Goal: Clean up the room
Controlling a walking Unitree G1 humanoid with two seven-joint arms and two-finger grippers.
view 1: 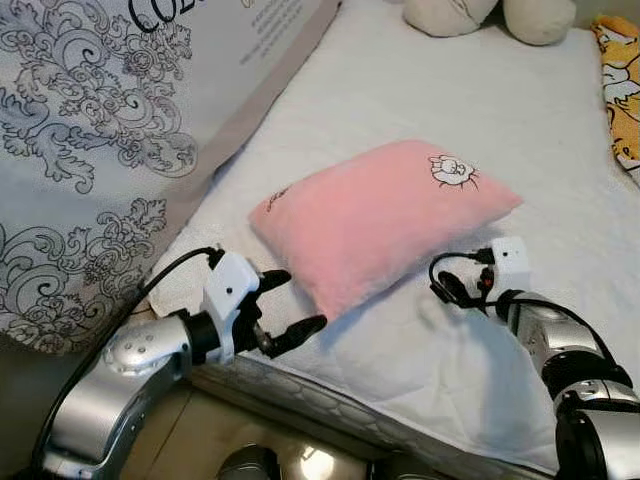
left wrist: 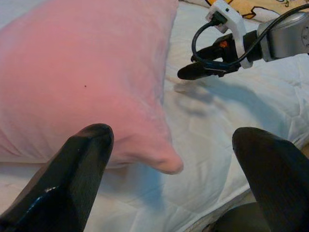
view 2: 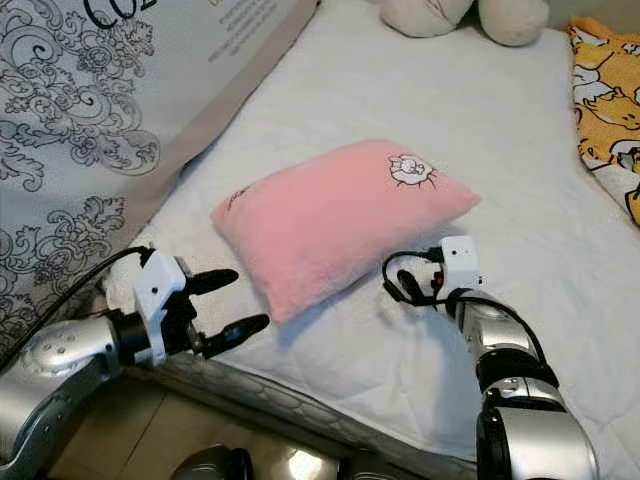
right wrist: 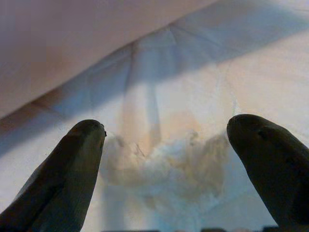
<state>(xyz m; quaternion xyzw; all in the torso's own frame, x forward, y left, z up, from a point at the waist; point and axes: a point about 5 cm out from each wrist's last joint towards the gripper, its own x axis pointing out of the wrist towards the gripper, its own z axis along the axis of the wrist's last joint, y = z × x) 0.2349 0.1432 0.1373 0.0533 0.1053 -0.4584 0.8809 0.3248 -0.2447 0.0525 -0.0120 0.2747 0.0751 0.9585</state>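
White quilted bedding covers the bed (view 1: pixel 400 90), and a pink pillow (view 1: pixel 385 215) with a small cartoon face near one corner lies slantwise across its near half.

The left gripper (view 1: pixel 290 305) has its fingers (view 1: pixel 300 333) spread apart and empty, held just off the near corner of the pillow at the bed's edge. Its wrist view looks between the two fingertips at that rounded corner (left wrist: pixel 166 162) resting on the sheet, with nothing between the fingers and the fabric; farther off it catches the right gripper (left wrist: pixel 203 70) side-on, hovering low over the sheet and casting a shadow.

The right gripper (view 2: pixel 405 288) sits just beside the pillow's long near edge, with a cable looping at its white mount. From the head its fingers are hard to separate, but its own wrist view shows them parted (right wrist: pixel 63 169) with nothing between, pointing down at the sheet, where a small crumpled piece of thin, see-through litter lies, and at the shaded underside of the pillow beyond.

Around the pillow: a large grey cushion (view 1: pixel 90 130) with dark scroll patterns leans against the bed's left side, close behind the left arm. A cream plush toy (view 1: pixel 490 15) lies at the far end of the bed, and a yellow printed cloth (view 1: pixel 622 85) runs along the right edge. Below the mattress edge, brown floor (view 1: pixel 200 430) shows.
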